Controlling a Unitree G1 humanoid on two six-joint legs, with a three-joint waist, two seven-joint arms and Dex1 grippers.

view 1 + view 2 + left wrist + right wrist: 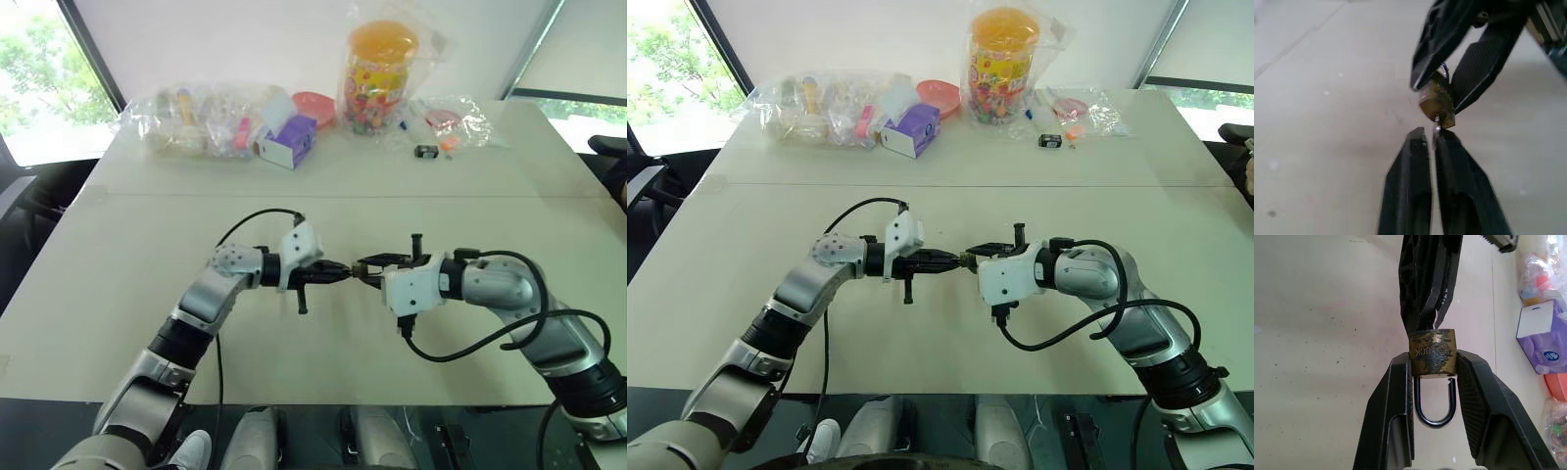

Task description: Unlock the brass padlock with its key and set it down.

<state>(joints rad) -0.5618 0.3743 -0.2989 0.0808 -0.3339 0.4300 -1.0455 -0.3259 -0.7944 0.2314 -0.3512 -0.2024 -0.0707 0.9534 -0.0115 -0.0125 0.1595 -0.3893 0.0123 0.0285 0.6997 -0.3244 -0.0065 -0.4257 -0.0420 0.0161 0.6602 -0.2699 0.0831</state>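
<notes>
Brass padlock (1433, 353): right wrist view shows shackle (1435, 401)

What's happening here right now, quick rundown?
Right gripper clamps brass padlock, shackle looks popped open. Left gripper pinched on key in the lock. Nothing in the way.

I see bare worktop (147, 255) all round both hands, wide open to either side and toward me. My left hand (341, 273) and right hand (364, 266) meet tip to tip, working together on the padlock. Plastic bags (191, 122), a purple box (289, 140) and a candy jar (377, 78) crowd the far edge.
</notes>
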